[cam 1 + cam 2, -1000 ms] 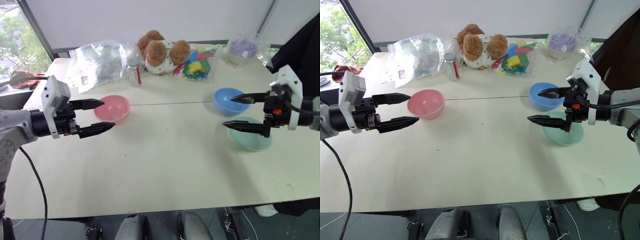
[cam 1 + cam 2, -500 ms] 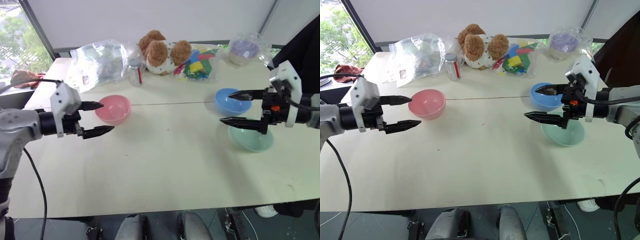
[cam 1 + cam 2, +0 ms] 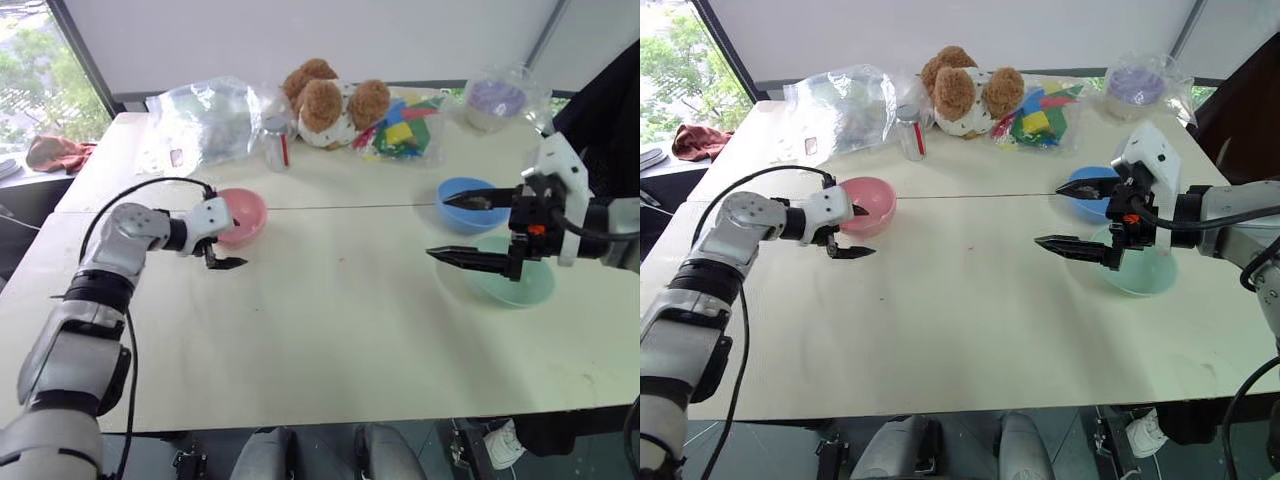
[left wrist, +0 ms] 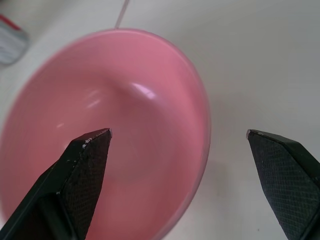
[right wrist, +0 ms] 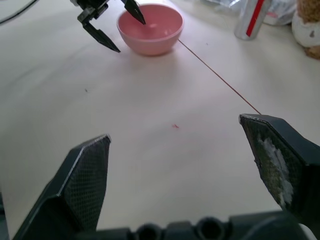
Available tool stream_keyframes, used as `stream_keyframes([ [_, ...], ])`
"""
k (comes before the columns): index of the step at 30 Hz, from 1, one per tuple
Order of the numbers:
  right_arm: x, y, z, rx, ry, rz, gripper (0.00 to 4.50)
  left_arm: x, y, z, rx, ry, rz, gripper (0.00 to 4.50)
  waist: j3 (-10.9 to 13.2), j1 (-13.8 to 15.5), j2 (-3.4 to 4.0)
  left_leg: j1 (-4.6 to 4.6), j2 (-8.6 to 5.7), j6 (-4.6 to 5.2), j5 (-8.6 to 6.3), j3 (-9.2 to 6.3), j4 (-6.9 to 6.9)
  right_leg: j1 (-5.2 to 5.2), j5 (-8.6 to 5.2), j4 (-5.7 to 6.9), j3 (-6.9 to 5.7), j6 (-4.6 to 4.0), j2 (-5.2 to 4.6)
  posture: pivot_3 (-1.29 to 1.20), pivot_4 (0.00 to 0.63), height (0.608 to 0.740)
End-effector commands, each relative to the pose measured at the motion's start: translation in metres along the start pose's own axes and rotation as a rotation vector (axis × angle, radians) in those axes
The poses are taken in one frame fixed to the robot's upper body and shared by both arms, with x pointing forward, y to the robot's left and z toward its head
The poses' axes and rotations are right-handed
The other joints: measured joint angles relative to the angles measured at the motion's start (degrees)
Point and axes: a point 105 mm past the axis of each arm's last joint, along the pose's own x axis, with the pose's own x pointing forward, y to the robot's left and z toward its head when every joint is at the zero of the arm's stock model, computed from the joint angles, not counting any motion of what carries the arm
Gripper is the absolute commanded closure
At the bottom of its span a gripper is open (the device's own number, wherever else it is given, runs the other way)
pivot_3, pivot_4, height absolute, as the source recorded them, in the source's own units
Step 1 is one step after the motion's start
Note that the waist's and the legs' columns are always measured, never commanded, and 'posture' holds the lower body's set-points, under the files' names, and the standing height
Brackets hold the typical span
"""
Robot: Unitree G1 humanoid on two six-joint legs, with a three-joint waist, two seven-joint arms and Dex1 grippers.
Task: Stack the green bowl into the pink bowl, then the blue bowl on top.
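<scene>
**Now at the pink bowl's rim, nothing stacked yet**

The pink bowl (image 3: 238,215) sits empty on the bench (image 3: 330,330), and the left pincer (image 3: 853,232) straddles its near wall with both fingers spread wide: one finger hangs over the bowl's hollow, the other lies outside just past the rim. It grips nothing. The green bowl (image 3: 518,284) rests well apart, across the bench, directly beneath and behind the right pincer (image 3: 455,229), which is also spread wide and empty, pointing toward the middle of the bench. The blue bowl (image 3: 466,200) stands just beyond that pincer's upper finger, close beside the green bowl; whether the two touch I cannot tell.

Judging from this, the step in hand is taking hold of the pink bowl by its wall. To do it well, the inner finger should sink lower inside before closing, so the thin rim is pinched squarely and the light bowl does not tip or skid away.

Open bench lies between the two pincers, wide and bare, a good place to build the stack. Beyond the left pincer a small can (image 3: 273,145) and a plastic bag (image 3: 205,120) crowd the back edge, with a plush toy (image 3: 330,105) further along, so movement is safer toward the centre.
</scene>
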Motion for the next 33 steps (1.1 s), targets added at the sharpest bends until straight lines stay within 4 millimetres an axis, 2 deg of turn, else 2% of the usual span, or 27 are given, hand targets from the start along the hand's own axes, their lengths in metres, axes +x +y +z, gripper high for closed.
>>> stream_keyframes([
  [1,-0.012,0.001,0.015,-0.041,-0.030,-0.051,0.00,0.007,0.006,0.001,0.072,0.045,-0.022,0.54,0.0,-0.4,-0.02,0.00,0.00,0.02,-0.01,0.05,0.00,-0.02,0.00,0.00,0.01,0.00,-0.01,0.00,0.150,0.740],
  [2,-0.013,0.001,0.015,-0.040,-0.028,-0.057,0.00,0.008,0.005,0.002,0.077,0.046,-0.034,0.79,0.0,0.1,-0.03,0.00,0.03,0.02,-0.01,0.04,0.01,-0.03,0.00,0.01,0.01,0.00,-0.02,0.00,0.150,0.740],
  [9,-0.016,0.003,0.015,-0.033,-0.025,-0.074,0.00,0.011,0.011,0.019,0.126,0.013,-0.068,4.26,0.0,0.0,-0.06,-0.01,0.02,0.09,-0.04,0.01,0.09,0.01,0.00,0.04,-0.04,0.01,-0.03,0.00,0.150,0.740],
  [13,-0.018,0.002,0.016,-0.038,-0.022,-0.086,0.00,0.012,0.012,0.040,0.183,-0.041,-0.119,4.26,0.0,0.0,-0.06,0.00,0.02,0.09,-0.04,-0.01,0.09,0.01,0.00,0.04,-0.04,0.01,-0.03,0.00,0.150,0.740],
  [15,-0.020,0.002,0.016,-0.041,-0.018,-0.095,0.00,0.018,0.005,0.072,0.243,-0.140,-0.192,4.26,0.0,0.0,-0.06,0.00,0.02,0.08,-0.04,-0.01,0.09,0.01,0.00,0.04,-0.04,0.01,-0.03,0.00,0.150,0.740],
  [17,-0.022,0.002,0.017,-0.043,-0.016,-0.101,0.00,0.025,-0.007,0.102,0.316,-0.232,-0.281,4.26,0.0,0.3,-0.07,-0.03,0.02,0.07,-0.03,-0.03,0.09,0.01,0.00,0.04,-0.05,0.01,-0.03,0.00,0.150,0.740],
  [22,-0.022,0.003,0.017,-0.043,-0.012,-0.107,0.00,0.044,-0.053,0.142,0.462,-0.358,-0.489,4.26,0.0,0.0,-0.07,-0.18,0.00,-0.08,0.05,-0.10,0.21,0.01,0.01,-0.03,-0.07,0.01,-0.05,0.00,0.150,0.740],
  [24,-0.023,0.004,0.017,-0.043,-0.011,-0.108,0.00,0.051,-0.067,0.147,0.488,-0.368,-0.543,4.26,0.0,-0.3,-0.06,-0.17,0.01,-0.08,0.05,-0.10,0.19,0.00,0.01,-0.04,-0.07,0.01,-0.03,0.00,0.150,0.740],
  [26,-0.023,0.004,0.016,-0.041,-0.006,-0.113,0.00,0.064,-0.076,0.143,0.568,-0.323,-0.545,4.26,0.0,-0.4,-0.04,-0.10,0.02,-0.05,0.04,-0.10,0.12,-0.01,0.01,-0.01,-0.04,0.01,0.00,0.00,0.150,0.740],
  [33,-0.028,0.007,0.013,-0.027,0.005,-0.124,0.00,0.079,-0.092,0.130,0.663,-0.260,-0.582,4.26,0.0,0.0,-0.04,-0.01,0.06,0.11,-0.05,-0.11,0.12,0.00,0.01,0.11,-0.02,0.01,0.05,0.00,0.150,0.740],
])
